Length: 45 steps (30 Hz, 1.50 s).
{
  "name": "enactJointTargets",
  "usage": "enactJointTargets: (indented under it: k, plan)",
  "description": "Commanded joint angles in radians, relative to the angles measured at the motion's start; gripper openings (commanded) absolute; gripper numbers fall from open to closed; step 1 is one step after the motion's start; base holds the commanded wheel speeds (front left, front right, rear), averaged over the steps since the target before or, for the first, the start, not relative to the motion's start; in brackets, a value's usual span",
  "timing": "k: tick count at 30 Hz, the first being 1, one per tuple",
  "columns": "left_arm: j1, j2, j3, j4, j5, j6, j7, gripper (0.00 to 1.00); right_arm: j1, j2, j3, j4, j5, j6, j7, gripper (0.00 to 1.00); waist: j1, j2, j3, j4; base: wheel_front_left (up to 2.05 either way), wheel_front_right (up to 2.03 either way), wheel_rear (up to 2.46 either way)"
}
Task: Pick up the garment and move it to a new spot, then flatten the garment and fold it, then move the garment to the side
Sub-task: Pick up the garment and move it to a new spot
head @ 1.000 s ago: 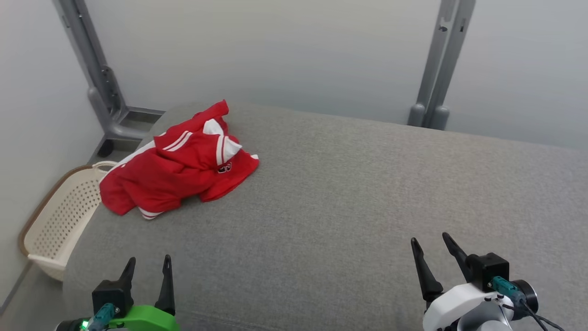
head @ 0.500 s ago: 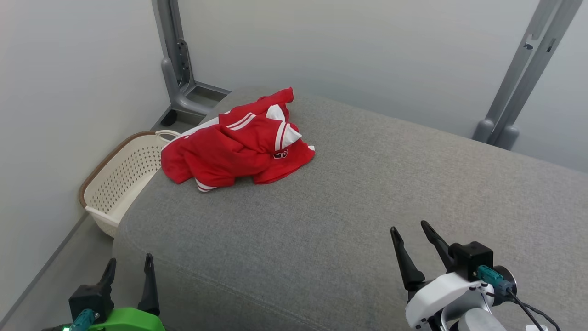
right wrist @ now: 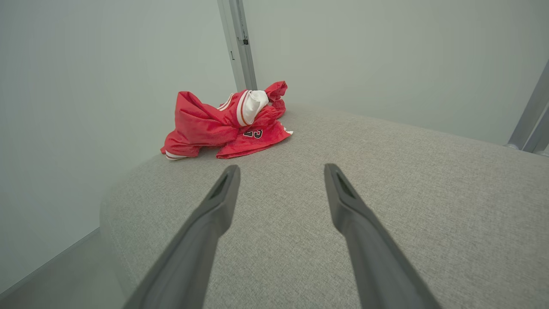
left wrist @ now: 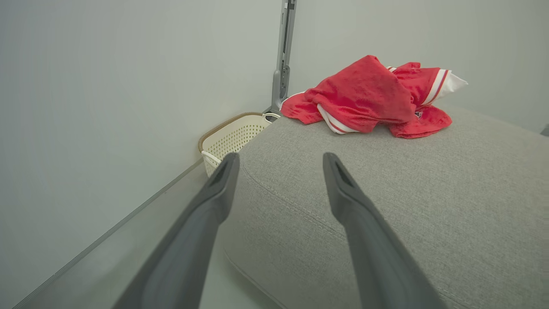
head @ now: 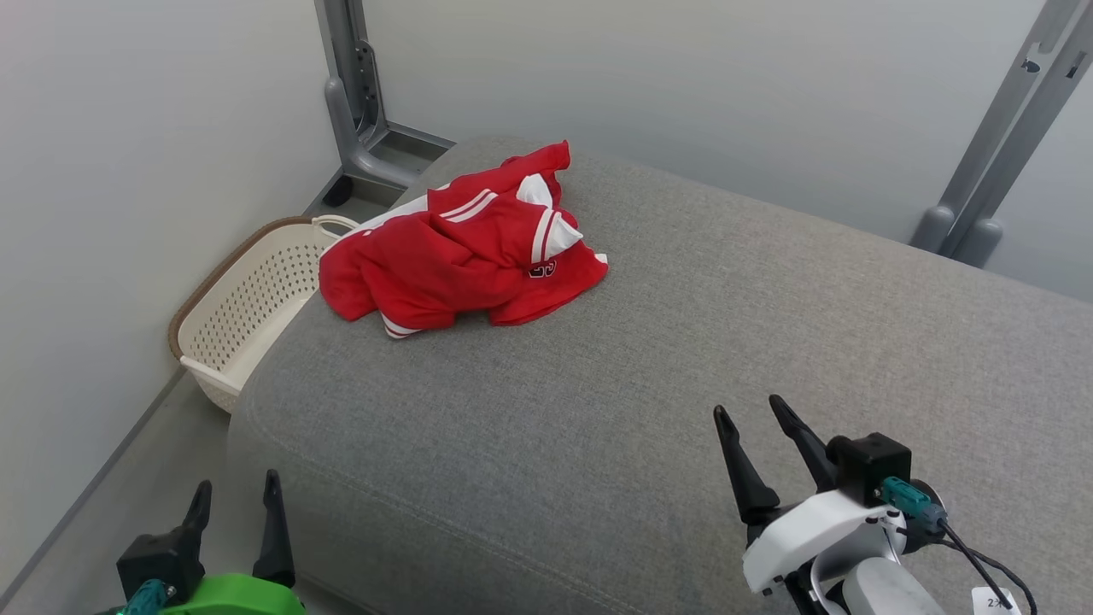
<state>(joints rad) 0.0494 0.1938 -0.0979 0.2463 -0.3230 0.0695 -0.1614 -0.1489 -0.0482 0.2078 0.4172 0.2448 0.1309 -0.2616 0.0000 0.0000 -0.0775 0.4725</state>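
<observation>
**Red garment [head: 465,248] crumpled at the worktop's [head: 683,342] far left corner**

The left wrist view catches a cream basket [left wrist: 233,135] on the floor beside that corner. The left pincer [head: 237,480] hovers off the near corner and the right pincer [head: 750,406] over the worktop, both spread and empty.

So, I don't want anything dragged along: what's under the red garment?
The crumpled red garment rests on the grey cushion, near the edge by the cream basket. Whatever lies beneath its folds is covered and cannot be seen.
</observation>
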Motion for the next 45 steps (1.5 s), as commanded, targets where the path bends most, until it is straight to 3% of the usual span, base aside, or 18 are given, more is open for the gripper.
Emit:
enactJointTargets:
  k: [1,7,12,20,28,38,45]
  plan:
    - [-0.018,-0.008,-0.005,-0.002,-0.018,-0.017,-0.004,1.00,-0.002,-0.004,-0.003,0.002,0.011,0.000,-0.004,1.00,0.0000,0.0000,0.000,0.000,0.00,0.00,0.00]
    - [-0.122,-0.017,-0.037,0.035,-0.036,-0.060,0.048,1.00,0.012,-0.004,-0.026,0.004,0.023,0.000,-0.004,1.00,0.0000,0.0000,0.003,0.001,0.00,0.00,0.00]
    - [-0.281,-0.020,-0.091,0.150,-0.040,-0.105,0.168,1.00,0.023,-0.004,-0.034,-0.008,0.010,0.000,-0.004,1.00,0.0000,0.0000,0.010,-0.007,0.00,0.00,0.00]
    - [-0.570,0.001,-0.119,0.355,-0.086,-0.157,0.414,1.00,-0.022,-0.004,0.018,-0.055,-0.065,0.000,0.039,1.00,0.0000,0.0000,0.116,-0.098,0.00,0.00,0.00]
    - [-0.764,0.041,-0.111,0.471,-0.117,-0.173,0.547,1.00,-0.051,-0.004,0.069,-0.126,-0.119,0.000,0.102,1.00,0.0000,0.0000,0.217,-0.190,0.00,0.00,0.00]
    - [-0.935,0.080,-0.072,0.587,-0.135,-0.107,0.606,1.00,-0.043,-0.003,0.090,-0.232,-0.190,0.000,0.181,1.00,0.0000,0.0000,0.344,-0.274,0.00,0.00,0.00]
    - [-0.983,0.088,-0.039,0.677,-0.150,-0.034,0.596,1.00,-0.025,-0.003,0.088,-0.279,-0.218,0.000,0.201,1.00,0.0000,0.0000,0.388,-0.304,0.00,0.00,0.00]
